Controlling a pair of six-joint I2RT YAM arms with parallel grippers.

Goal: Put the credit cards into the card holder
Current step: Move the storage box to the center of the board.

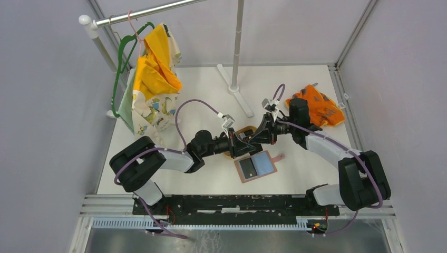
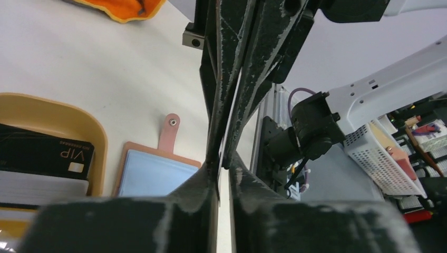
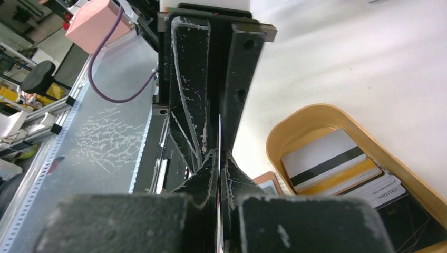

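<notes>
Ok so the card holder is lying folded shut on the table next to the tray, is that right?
Not quite. The card holder lies open, not folded shut, with its blue-grey inside facing up, as the top external view shows. It is on the table next to the tray.

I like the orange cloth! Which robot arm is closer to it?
Right. The right arm bends just beside the orange cloth; the left arm comes in from the other side, well away from it.
</notes>
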